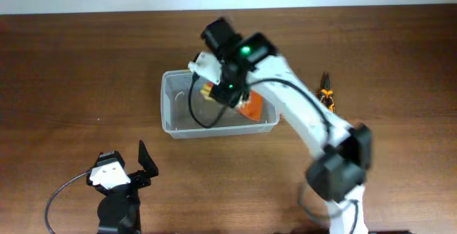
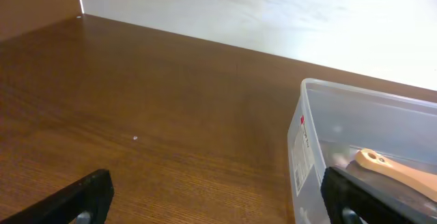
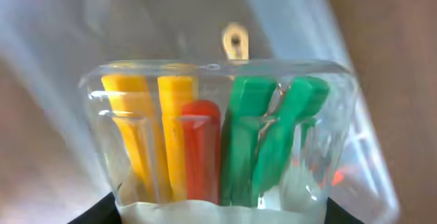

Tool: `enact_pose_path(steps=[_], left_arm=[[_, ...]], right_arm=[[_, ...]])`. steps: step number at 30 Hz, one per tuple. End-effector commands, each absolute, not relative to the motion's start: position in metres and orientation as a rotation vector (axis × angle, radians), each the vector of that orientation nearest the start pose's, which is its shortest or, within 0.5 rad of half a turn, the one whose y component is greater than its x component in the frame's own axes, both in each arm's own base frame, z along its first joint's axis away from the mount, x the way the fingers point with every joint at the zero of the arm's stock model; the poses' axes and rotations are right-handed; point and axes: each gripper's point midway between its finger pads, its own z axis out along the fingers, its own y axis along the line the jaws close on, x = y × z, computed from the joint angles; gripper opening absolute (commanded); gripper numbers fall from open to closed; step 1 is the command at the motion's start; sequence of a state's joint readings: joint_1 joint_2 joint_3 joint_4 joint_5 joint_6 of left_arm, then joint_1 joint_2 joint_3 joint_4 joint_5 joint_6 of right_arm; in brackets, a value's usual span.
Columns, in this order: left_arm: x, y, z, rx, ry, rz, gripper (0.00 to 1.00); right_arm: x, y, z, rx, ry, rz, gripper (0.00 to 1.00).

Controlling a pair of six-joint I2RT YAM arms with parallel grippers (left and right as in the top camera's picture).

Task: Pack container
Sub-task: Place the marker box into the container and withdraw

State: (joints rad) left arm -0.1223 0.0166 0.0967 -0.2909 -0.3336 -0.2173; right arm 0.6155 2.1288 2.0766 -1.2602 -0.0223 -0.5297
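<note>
Hovering above container (image 1: 168,107); right pincer (image 1: 212,83) clamps small clear box (image 3: 218,135)

The left arm sits folded back, its left gripper (image 1: 127,164) spread wide. The right arm reaches forward, its right gripper (image 1: 220,84) angled down, clamped on a small clear box (image 3: 218,135).

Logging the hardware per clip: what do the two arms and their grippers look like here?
The right arm has white links with black joints, a lit green light near the wrist and a black cable looping off it. The left arm is black with a white wrist block, flat black fingers and a grey cable.
</note>
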Motion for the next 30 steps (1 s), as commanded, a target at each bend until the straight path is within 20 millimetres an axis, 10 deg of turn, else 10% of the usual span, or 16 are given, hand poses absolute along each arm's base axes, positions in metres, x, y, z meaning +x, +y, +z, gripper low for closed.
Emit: enact_pose_path(steps=[1, 8, 9, 13, 18, 22, 26, 30], left_arm=[[0.232, 0.028, 0.147, -0.313, 1.742, 0.058, 0.99], [0.232, 0.028, 0.147, -0.313, 1.742, 0.058, 0.99], [0.232, 0.028, 0.147, -0.313, 1.742, 0.058, 0.99], [0.232, 0.028, 0.147, -0.313, 1.742, 0.058, 0.99], [0.232, 0.028, 0.147, -0.313, 1.742, 0.058, 0.99], [0.232, 0.028, 0.147, -0.313, 1.742, 0.058, 0.99], [0.232, 0.028, 0.147, -0.313, 1.742, 0.058, 0.99], [0.232, 0.028, 0.147, -0.313, 1.742, 0.058, 0.99]], right_arm=[[0.401, 0.243, 0.101, -1.673, 2.482, -0.131, 0.43], [0.411, 0.215, 0.045, -1.665, 2.640, -0.132, 0.59], [0.413, 0.213, 0.044, -1.639, 2.655, -0.132, 0.99], [0.420, 0.214, 0.054, -1.447, 2.718, -0.127, 0.99], [0.427, 0.218, 0.130, -1.305, 2.643, -0.112, 0.99], [0.436, 0.215, 0.230, -0.992, 2.516, -0.052, 0.99], [0.435, 0.185, 0.306, -0.784, 2.398, -0.023, 0.99], [0.440, 0.127, 0.337, -0.482, 2.409, -0.015, 0.99]])
